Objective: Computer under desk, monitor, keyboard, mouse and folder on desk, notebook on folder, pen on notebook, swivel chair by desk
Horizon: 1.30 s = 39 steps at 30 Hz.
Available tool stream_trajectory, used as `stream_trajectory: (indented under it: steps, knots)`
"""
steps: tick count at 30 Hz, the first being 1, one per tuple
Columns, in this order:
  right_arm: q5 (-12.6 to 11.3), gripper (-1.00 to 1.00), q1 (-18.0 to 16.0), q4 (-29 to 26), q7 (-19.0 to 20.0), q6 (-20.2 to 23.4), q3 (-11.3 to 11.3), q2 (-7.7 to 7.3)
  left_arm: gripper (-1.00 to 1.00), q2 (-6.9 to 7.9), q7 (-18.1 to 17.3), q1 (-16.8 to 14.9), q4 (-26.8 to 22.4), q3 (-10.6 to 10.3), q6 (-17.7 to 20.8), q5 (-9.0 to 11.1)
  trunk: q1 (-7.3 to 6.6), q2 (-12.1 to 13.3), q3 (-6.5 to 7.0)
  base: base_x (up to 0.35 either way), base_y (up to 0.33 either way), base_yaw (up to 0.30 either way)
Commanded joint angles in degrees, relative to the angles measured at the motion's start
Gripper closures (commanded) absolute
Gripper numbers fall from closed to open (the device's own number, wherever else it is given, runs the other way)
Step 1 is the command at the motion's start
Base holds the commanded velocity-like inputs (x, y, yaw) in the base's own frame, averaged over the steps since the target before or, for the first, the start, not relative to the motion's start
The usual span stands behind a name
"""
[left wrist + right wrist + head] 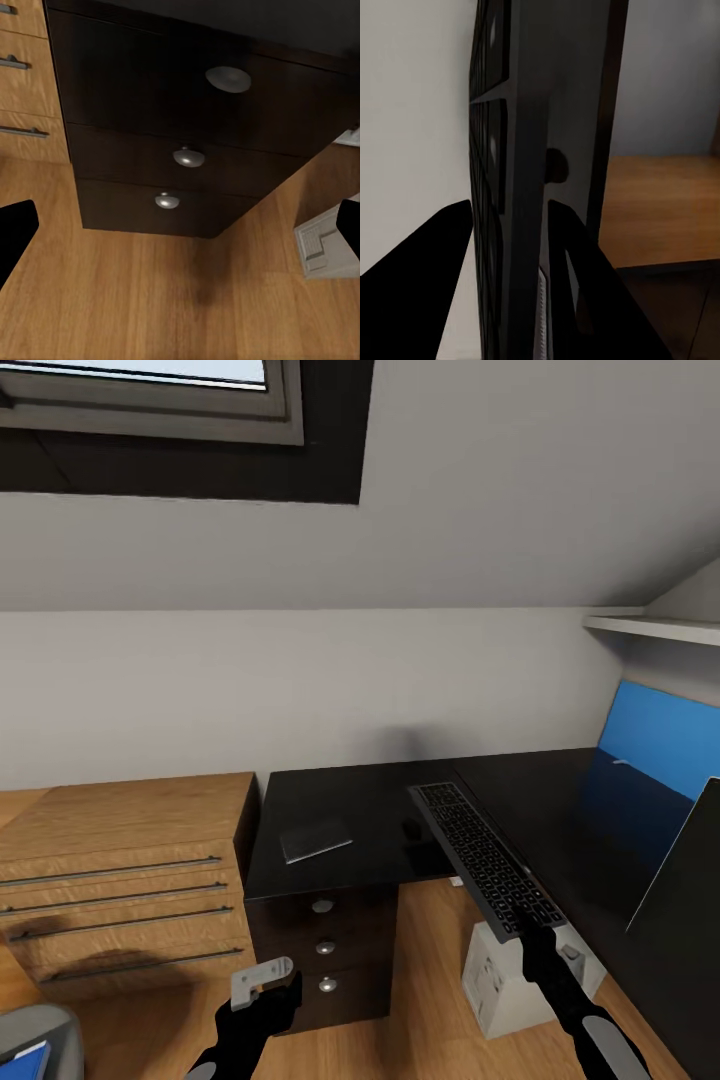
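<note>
My right gripper [520, 928] is shut on the near end of the black keyboard [482, 853], which slants over the black desk [340, 880]. In the right wrist view the keyboard [521, 187] stands edge-on between the fingers [442, 255]. A small dark mouse [412, 827] and a grey notebook [315, 840] lie on the desk. The blue-screened monitor [660, 745] stands at far right. A white computer [505, 980] sits on the floor under the desk. My left gripper [268, 1000] hangs open before the desk drawers [187, 157]. The grey swivel chair [40, 1035] carries the blue folder [25, 1060].
A light wooden dresser [120, 880] with long handles adjoins the desk on the left. A white shelf [650, 626] juts out at upper right under the sloped ceiling. A dark panel [690, 880] leans at the right edge. Wooden floor [150, 300] lies below.
</note>
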Motion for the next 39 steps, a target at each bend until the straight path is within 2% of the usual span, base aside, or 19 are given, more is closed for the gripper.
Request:
stream_trajectory:
  steps: [1,6,10,12,15,18,22,28,30,33,39]
  knots:
    - [-0.5,1.0,0.0,0.0,0.1,0.5,-0.1,0.01,-1.0,0.01,0.5,0.0,-0.1,-0.1,0.1,0.6,0.0,0.0,-0.05,0.0,0.0,0.0]
    - [-0.1,1.0,0.0,-1.9,0.4,0.3,1.7,-0.07,-1.0,0.01,0.4,0.0,-0.1,-0.1,0.1,0.6,0.0,0.0,-0.05,0.0,0.0,0.0]
    - [-0.1,1.0,0.2,-4.7,0.4,0.3,2.1,-0.07,-1.0,0.04,0.3,0.0,-0.1,-0.1,0.1,0.6,0.0,0.0,-0.05,0.0,0.0,0.0]
    - [-0.1,1.0,1.5,-8.2,0.2,0.2,2.2,-0.07,-1.0,0.07,0.3,0.0,-0.1,-0.1,0.1,0.6,0.0,0.0,-0.05,0.0,0.0,0.0]
    - [-0.1,1.0,2.4,-9.6,0.1,0.2,2.4,-0.07,-1.0,0.02,0.3,0.0,-0.1,-0.1,0.1,0.6,0.0,0.0,-0.05,0.0,0.0,0.0]
    - [0.0,1.0,2.6,-9.7,0.0,0.2,2.6,-0.07,-1.0,0.01,0.3,0.0,-0.1,-0.1,0.1,0.6,0.0,0.0,-0.05,0.0,0.0,0.0]
    - [0.0,1.0,2.6,-9.6,0.0,0.2,3.8,-0.07,-1.0,0.01,0.3,0.0,-0.1,-0.1,0.1,0.6,0.0,0.0,-0.05,-0.001,0.037,0.0]
    - [0.0,1.0,2.6,-9.7,-0.1,0.1,4.2,-0.12,-1.0,-0.07,0.3,0.0,0.2,-0.2,0.1,0.6,0.0,0.0,-0.05,-0.016,0.12,0.0]
    - [0.0,1.0,2.6,-9.6,-0.1,0.1,4.2,-0.14,-1.0,-0.13,0.3,0.0,0.2,-1.2,0.1,0.6,0.0,0.0,-0.05,-0.002,0.013,0.0]
    - [0.1,1.0,2.6,-9.6,-0.1,0.0,4.2,-0.15,-1.0,0.0,0.5,0.0,0.2,-4.4,0.1,0.6,0.0,0.0,-0.05,-0.001,0.005,0.0]
    - [0.0,1.0,2.6,-9.5,0.0,0.1,4.1,-0.16,-1.0,0.05,0.6,0.0,0.2,-5.9,0.1,0.5,0.0,0.0,-0.05,0.0,0.001,0.0]
